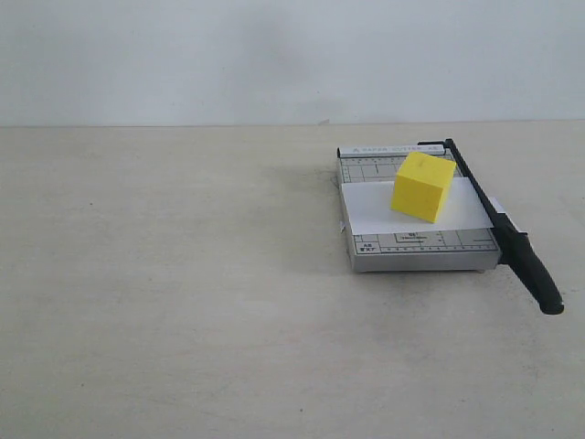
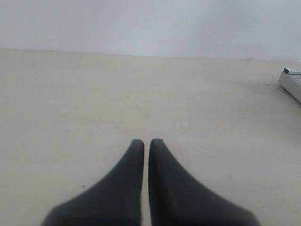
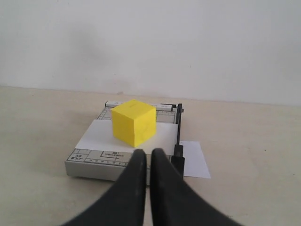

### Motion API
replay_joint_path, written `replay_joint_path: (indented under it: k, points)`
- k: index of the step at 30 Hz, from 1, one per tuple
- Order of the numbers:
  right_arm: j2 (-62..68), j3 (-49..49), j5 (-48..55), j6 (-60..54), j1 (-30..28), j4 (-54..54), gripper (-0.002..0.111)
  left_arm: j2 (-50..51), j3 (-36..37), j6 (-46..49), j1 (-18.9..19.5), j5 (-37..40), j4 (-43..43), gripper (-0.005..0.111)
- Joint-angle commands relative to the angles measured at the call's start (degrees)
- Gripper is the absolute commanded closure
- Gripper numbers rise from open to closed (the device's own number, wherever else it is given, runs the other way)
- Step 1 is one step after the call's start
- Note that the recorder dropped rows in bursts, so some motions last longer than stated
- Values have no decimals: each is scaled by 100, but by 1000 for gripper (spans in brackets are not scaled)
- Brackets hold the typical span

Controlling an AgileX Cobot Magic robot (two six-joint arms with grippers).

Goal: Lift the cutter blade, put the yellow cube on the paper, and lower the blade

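On bench point(image 1: 164, 302) right side: yellow cube point(image 1: 423, 187) sits on paper point(image 1: 370, 212) atop cutter base point(image 1: 411, 245), weighting sheet. Cutter blade point(image 1: 503, 224) down flat along base edge, handle overhanging. Left end effector point(image 2: 146, 142) pinched closed, empty, well apart from cutter. Right end effector point(image 3: 147, 153) likewise closed, empty, facing cutter. Task looks complete.

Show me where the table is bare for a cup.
Bare: the beige tabletop left of the grey ruled cutter base, and the strip in front of it. Crowded: the base, holding a yellow cube, white paper sheet and black blade lever.
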Motion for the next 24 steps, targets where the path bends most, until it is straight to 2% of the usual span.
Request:
replay_joint_path:
  k: [1, 24]
  points:
    - [-26, 29, -63, -240, -4, -15, 104, -22, 14, 10, 22, -86, -47, 102]
    - [-26, 29, -32, -1063, -4, -28, 104, -22, 14, 10, 22, -86, -47, 102]
